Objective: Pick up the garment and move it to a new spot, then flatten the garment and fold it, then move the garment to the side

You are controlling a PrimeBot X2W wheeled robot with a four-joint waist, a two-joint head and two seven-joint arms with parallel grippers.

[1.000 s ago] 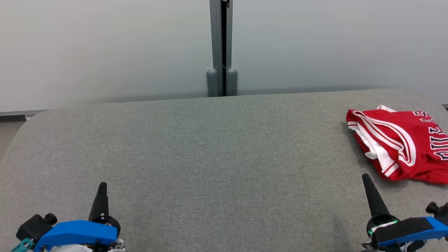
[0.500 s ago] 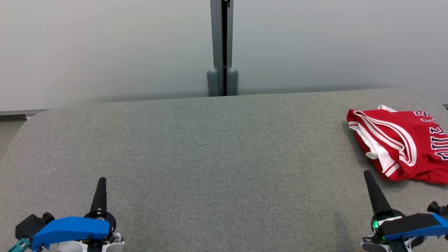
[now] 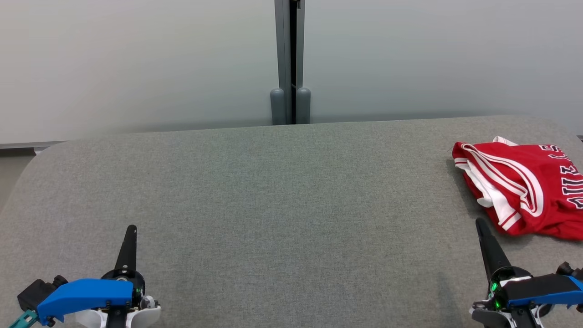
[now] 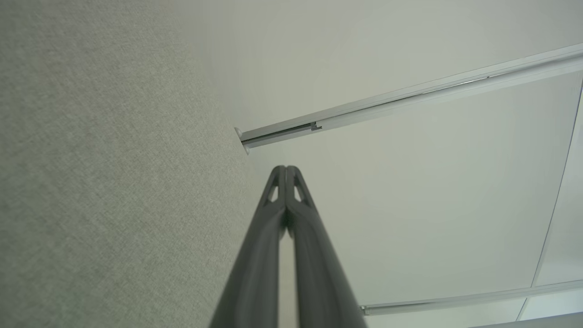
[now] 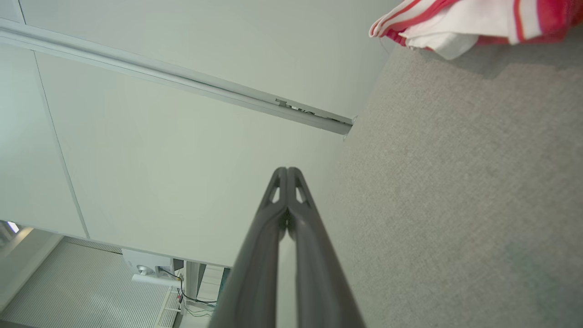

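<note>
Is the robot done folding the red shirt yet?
Probably nearly done. The red garment lies bundled at the right of the table, so it looks folded and set aside. Nothing is in hand: the left gripper and right gripper are shut and empty. Nothing obvious is left.

Even, soft light; sharp focus.

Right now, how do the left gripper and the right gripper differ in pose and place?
The left gripper is far from the red garment; the right gripper is close to its near edge, not touching. The left gripper points almost straight up the head view; the right gripper leans left. Both are shut and empty, above the grey table.
</note>
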